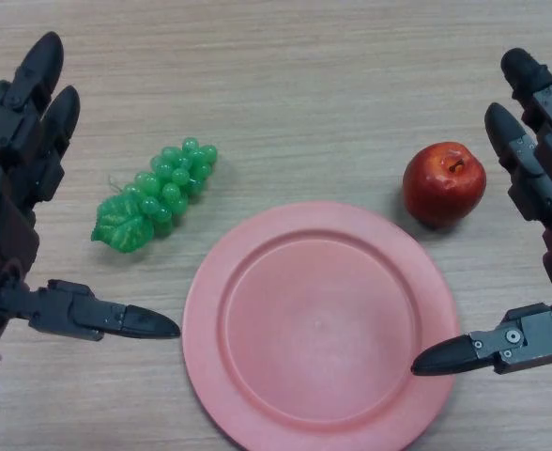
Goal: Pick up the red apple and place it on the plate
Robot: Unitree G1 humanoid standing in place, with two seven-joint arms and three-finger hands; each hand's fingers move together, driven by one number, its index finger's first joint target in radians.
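Note:
A red apple [444,184] rests on the wooden table just beyond the right rim of the pink plate [257,376], which lies empty at the centre front. My right hand [548,188] is open to the right of the apple, fingers straight and apart from it, its thumb reaching over the plate's right edge. At the left edge my left hand [13,160] is open too, thumb pointing toward the plate.
A bunch of green plastic grapes [159,193] lies left of the plate, between it and my left hand. The wooden table [304,75] stretches bare behind everything.

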